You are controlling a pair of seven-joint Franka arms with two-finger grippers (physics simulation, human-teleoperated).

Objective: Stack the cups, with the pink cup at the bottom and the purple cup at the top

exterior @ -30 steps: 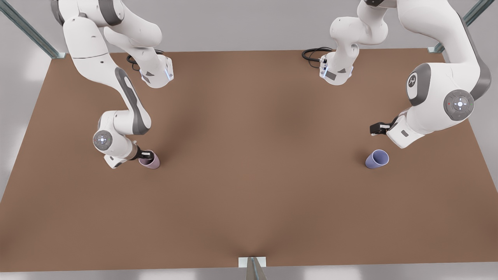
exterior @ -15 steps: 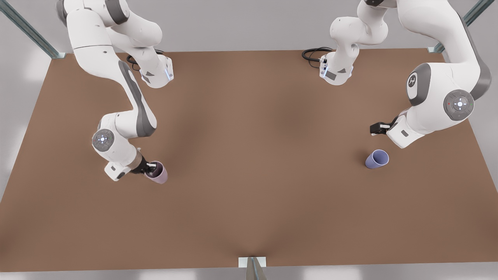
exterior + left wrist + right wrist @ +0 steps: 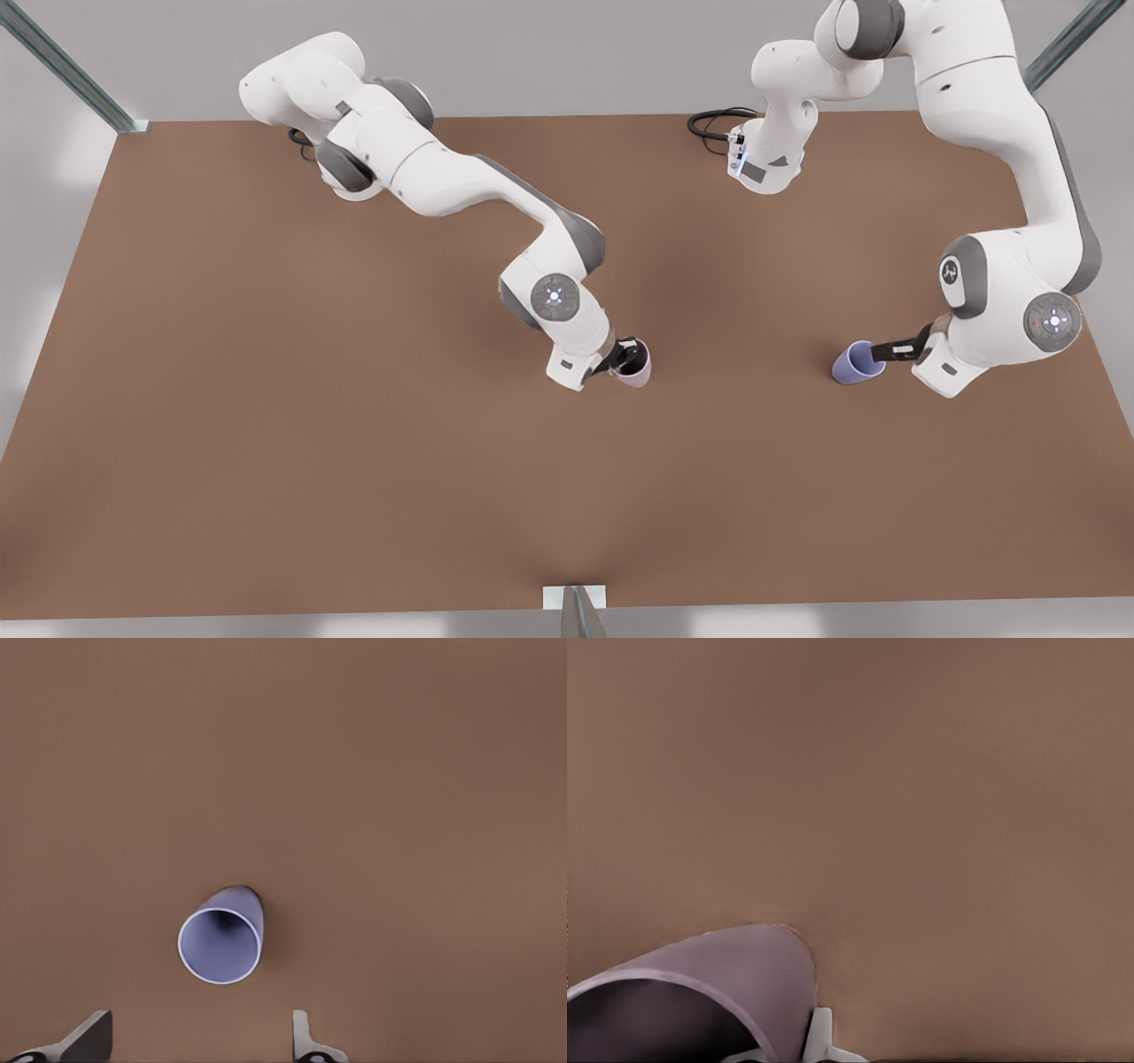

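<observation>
- pale mauve-pink, the pink cup (image 3: 635,363) sits near the middle of the brown table (image 3: 266,461), mouth up and tilted slightly, long axis near vertical
- the right gripper (image 3: 625,354) is clamped on its rim, one finger inside and one outside; in the right wrist view a pale fingertip (image 3: 819,1038) presses the cup's outer wall, likely so the cup ends upright as the base of the stack
- the purple cup (image 3: 858,362) stands well apart toward the front view's right, mouth up, leaning a little
- the left gripper (image 3: 890,351) is just beside its rim, fingers spread wide apart, holding nothing, seemingly lining up a rim grasp
</observation>
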